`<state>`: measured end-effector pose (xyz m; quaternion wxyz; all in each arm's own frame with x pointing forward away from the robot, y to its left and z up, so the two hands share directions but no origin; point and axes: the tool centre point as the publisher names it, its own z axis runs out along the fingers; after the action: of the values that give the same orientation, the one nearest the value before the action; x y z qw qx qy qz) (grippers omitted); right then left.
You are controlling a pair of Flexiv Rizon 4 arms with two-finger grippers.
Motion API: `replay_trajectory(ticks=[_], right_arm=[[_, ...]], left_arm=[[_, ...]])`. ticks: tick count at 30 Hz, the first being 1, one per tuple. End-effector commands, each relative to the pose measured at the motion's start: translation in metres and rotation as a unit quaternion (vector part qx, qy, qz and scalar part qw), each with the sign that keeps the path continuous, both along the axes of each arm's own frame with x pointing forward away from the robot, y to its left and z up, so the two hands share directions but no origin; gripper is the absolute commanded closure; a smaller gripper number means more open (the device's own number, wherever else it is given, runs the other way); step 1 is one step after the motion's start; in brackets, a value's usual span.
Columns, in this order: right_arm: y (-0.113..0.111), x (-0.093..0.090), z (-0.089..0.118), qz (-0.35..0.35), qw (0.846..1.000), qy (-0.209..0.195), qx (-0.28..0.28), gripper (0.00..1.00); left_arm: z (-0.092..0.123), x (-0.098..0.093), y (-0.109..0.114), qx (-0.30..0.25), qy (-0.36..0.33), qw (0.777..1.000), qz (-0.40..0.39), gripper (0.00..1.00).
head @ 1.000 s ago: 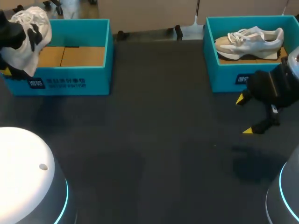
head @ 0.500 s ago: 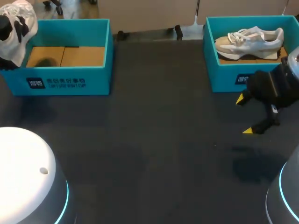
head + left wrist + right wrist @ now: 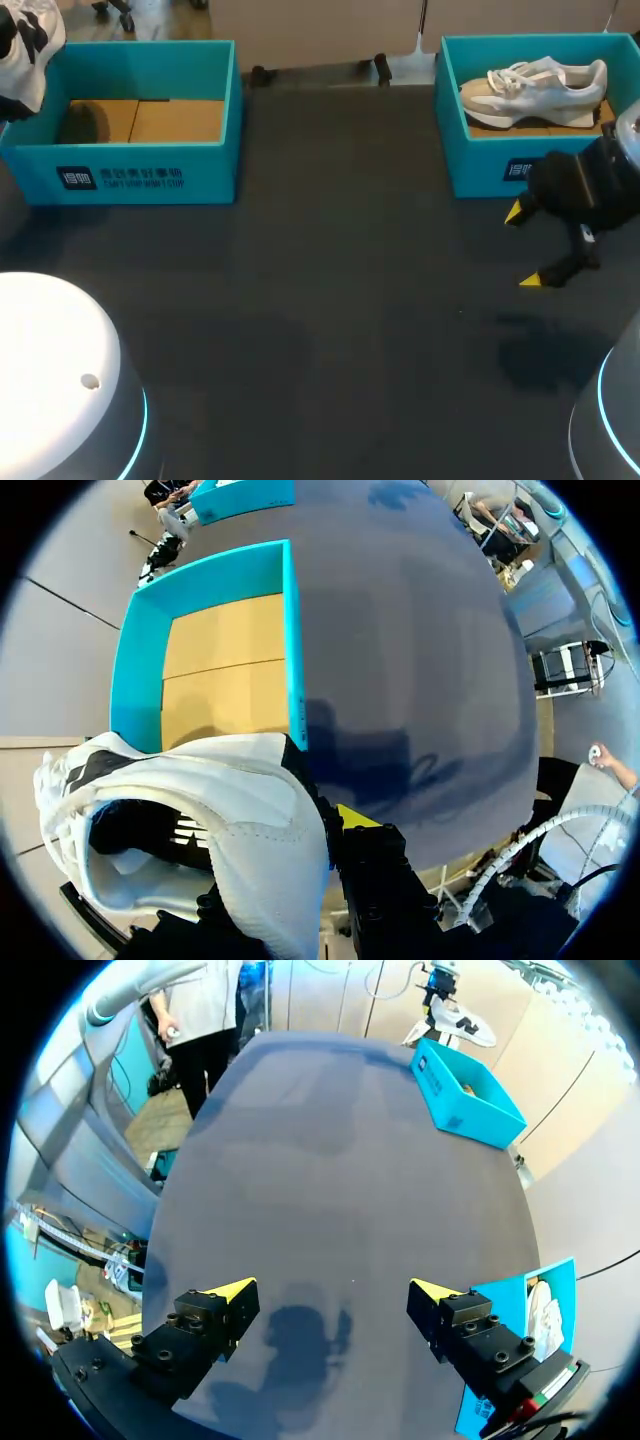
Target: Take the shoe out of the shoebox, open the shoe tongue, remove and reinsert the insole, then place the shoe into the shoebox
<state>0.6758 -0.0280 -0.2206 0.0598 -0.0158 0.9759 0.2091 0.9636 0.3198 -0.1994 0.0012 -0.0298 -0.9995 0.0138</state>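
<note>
Head view shows the dark table (image 3: 330,300) bearing the left shoebox (image 3: 140,178), empty, and the right shoebox (image 3: 480,165), with a second shoe (image 3: 535,85) inside. The white shoe (image 3: 25,50) hangs above the left shoebox's outer corner, probably to clear its walls for tongue work. The left claw (image 3: 345,825) is clamped on it. The right claw (image 3: 522,247) gapes wide, holding nothing, just before the right shoebox.

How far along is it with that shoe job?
Done: the white shoe is out of the left shoebox, whose cardboard floor is bare. In hand: the left fingers hold it up by the box. Left: opening the tongue, insole out and in, boxing it again. The right fingers hang open, empty.
</note>
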Motion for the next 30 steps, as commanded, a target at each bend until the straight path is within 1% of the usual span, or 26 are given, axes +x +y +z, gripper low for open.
replay_trajectory(ticks=[1, 7, 9, 10, 28, 30], right_arm=[[0.001, 0.0, -0.002, -0.001, 1.0, -0.001, -0.001, 0.0], [0.001, 0.0, -0.002, -0.001, 1.0, -0.001, -0.001, 0.0], [0.001, 0.0, -0.002, -0.001, 1.0, -0.001, -0.001, 0.0], [0.001, 0.0, -0.002, -0.001, 1.0, -0.001, -0.001, 0.0], [0.001, 0.0, -0.002, -0.001, 1.0, -0.001, -0.001, 0.0], [0.001, 0.0, -0.002, -0.001, 1.0, -0.001, -0.001, 0.0]], left_arm=[[-0.002, 0.031, 0.0, -0.001, 0.036, 0.999, 0.006, 1.0], [-0.003, 0.049, -0.009, 0.005, 0.039, 0.999, 0.008, 1.0], [-0.002, 0.052, -0.014, 0.007, 0.044, 0.999, 0.005, 1.0], [-0.002, 0.053, -0.016, 0.005, 0.051, 0.999, 0.018, 1.0], [-0.002, 0.053, -0.016, 0.005, 0.051, 0.999, 0.018, 1.0], [0.001, 0.045, -0.02, 0.041, 0.006, 0.999, -0.03, 1.0]])
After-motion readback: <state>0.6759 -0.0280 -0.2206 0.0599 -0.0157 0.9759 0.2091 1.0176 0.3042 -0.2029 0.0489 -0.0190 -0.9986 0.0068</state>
